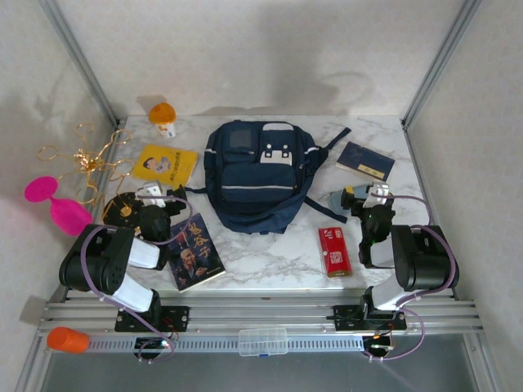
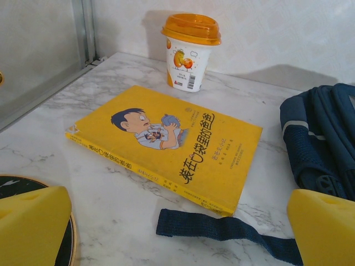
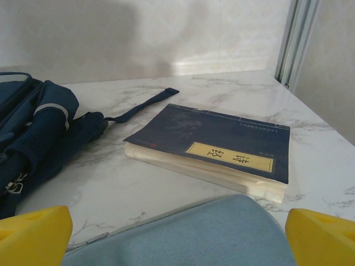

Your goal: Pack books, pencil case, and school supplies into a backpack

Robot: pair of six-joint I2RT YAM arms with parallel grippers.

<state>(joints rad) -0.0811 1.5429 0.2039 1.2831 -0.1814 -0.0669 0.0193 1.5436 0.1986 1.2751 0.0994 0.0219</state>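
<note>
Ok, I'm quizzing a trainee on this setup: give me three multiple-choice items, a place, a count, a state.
1. The red box lies where from the backpack? A on top; B far left; C near right.
2. Books on the table? A two; B three; C five.
3. The left gripper is? A open, empty; B shut on a book; C shut on a strap.
Key: C, it sits nearer and right of the backpack; B, yellow book, navy book, portrait book; A, its jaws stand wide apart.

Grey-veined marble tabletop (image 1: 270, 255), pale textured walls (image 1: 245, 49), aluminium corner posts (image 1: 82, 61).
</note>
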